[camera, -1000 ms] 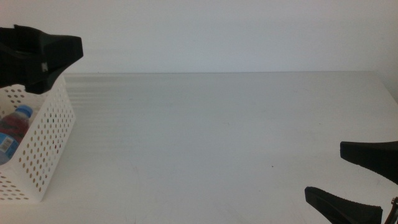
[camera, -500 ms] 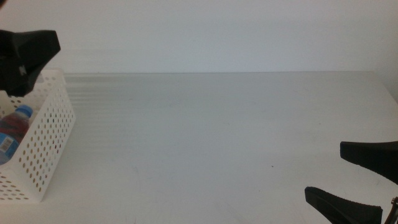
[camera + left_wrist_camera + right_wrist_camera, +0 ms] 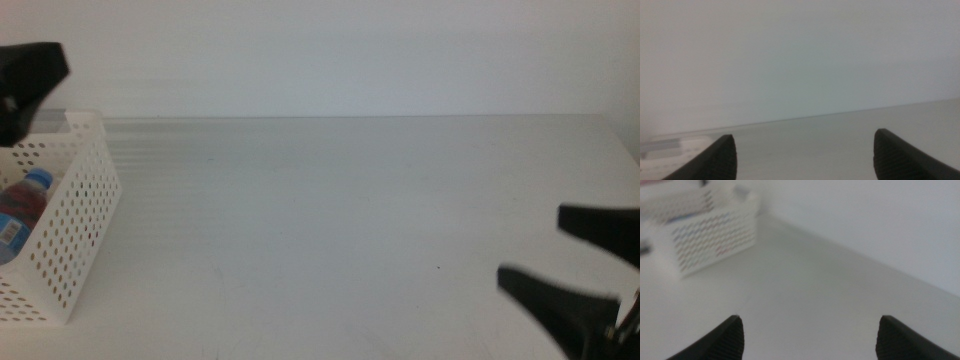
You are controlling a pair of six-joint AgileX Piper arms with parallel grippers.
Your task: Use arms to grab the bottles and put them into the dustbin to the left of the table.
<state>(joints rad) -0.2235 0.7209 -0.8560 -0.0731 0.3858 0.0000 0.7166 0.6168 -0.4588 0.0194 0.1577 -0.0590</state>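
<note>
The white perforated dustbin [image 3: 75, 225] stands at the table's left edge. Inside it lies a blue-capped bottle [image 3: 28, 192] with a reddish body and a blue-white label; no other bottle shows. My left gripper [image 3: 805, 155] is open with nothing between its jaws. In the middle view only a dark part of it [image 3: 30, 70] shows, above the dustbin's far corner. My right gripper [image 3: 532, 247] is open and empty high over the table's near right corner. Its wrist view looks across the table [image 3: 805, 290] to the dustbin [image 3: 705, 232].
The white-grey table [image 3: 340, 210] stretches bare between the dustbin and my right gripper, with a plain white wall behind it. The table's right edge runs just past the right gripper. A bit of the dustbin's rim [image 3: 685, 146] shows in the left wrist view.
My left gripper has drawn back to the left, mostly out of the middle view. My right gripper has shifted slightly right and up. The dustbin and the bottle in it have not moved.
</note>
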